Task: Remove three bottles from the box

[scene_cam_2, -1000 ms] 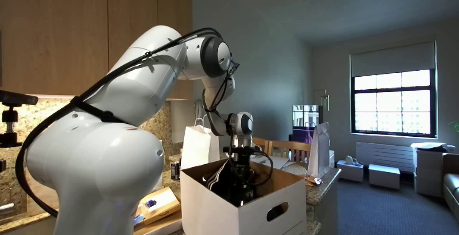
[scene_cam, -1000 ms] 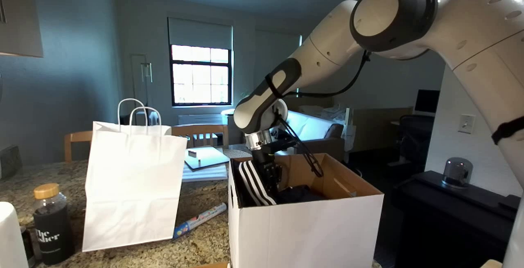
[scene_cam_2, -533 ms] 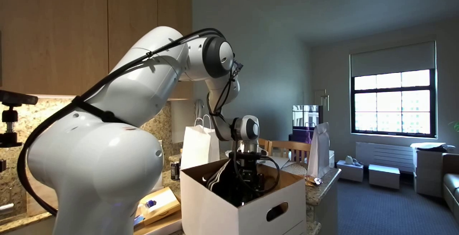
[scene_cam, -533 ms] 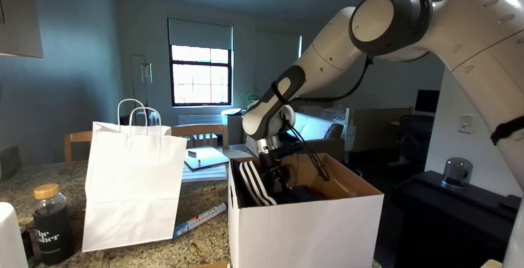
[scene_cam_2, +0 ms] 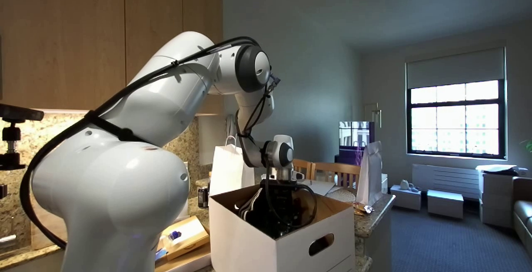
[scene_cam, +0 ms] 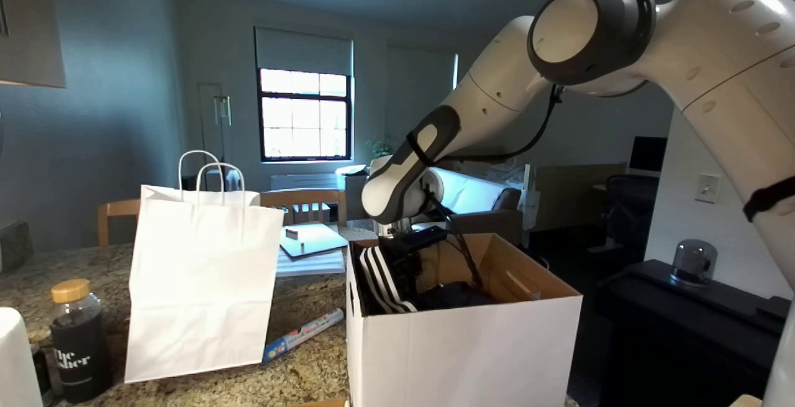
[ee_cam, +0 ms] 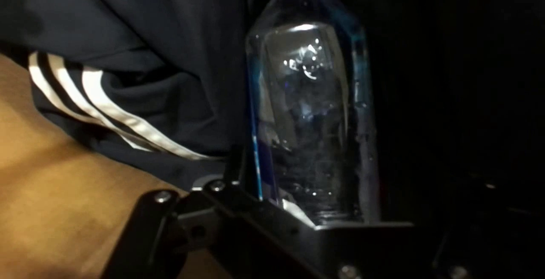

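Observation:
A clear bottle [ee_cam: 306, 100] with bluish edges fills the middle of the wrist view, its neck toward the top edge. My gripper [ee_cam: 355, 168] is open around it: the left finger [ee_cam: 236, 164] stands just left of the bottle, and the right one is lost in darkness. In both exterior views the gripper [scene_cam: 407, 276] is down inside the white box [scene_cam: 463, 357], whose walls [scene_cam_2: 245, 238] hide the fingertips. No bottle shows inside the box in the exterior views. Any other bottles in there are hidden.
Dark cloth with white stripes [scene_cam: 382, 279] lines one side of the box. A white paper bag [scene_cam: 205, 283], a printed tube [scene_cam: 304, 334] and a dark bottle-like jar with a wooden lid [scene_cam: 79, 345] stand or lie beside it. An open carton [scene_cam_2: 187, 236] holds something blue.
My gripper has gone lower into the box. In an exterior view it first shifted right, then came partly back left. The box and the things around it stayed put.

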